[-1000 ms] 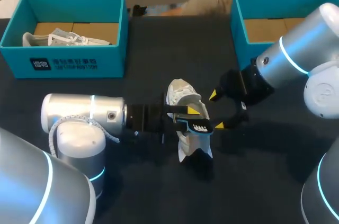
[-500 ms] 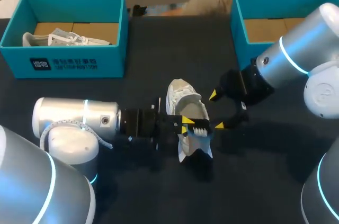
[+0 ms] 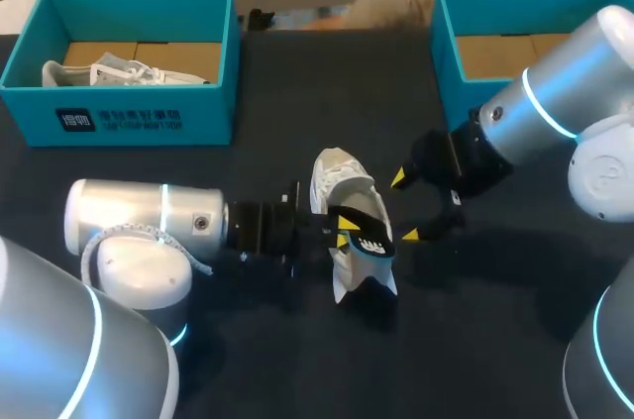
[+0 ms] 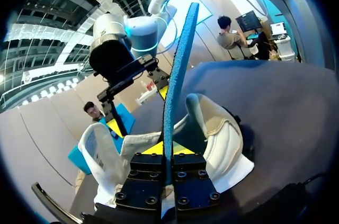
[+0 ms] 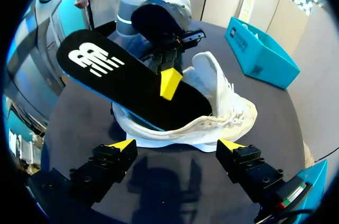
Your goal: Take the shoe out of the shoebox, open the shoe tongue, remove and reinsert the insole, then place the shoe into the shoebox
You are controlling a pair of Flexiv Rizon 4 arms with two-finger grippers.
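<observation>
While our left gripper (image 3: 343, 232) is pinching the insole (image 3: 371, 239), half inside the white sneaker (image 3: 337, 177) mid-frame, we are favouring a straight slide along its length; our right gripper (image 3: 404, 207) is hovering spread beside it.

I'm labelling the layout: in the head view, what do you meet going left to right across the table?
Left shoebox → shoe on the table → right gripper → right shoebox.
</observation>
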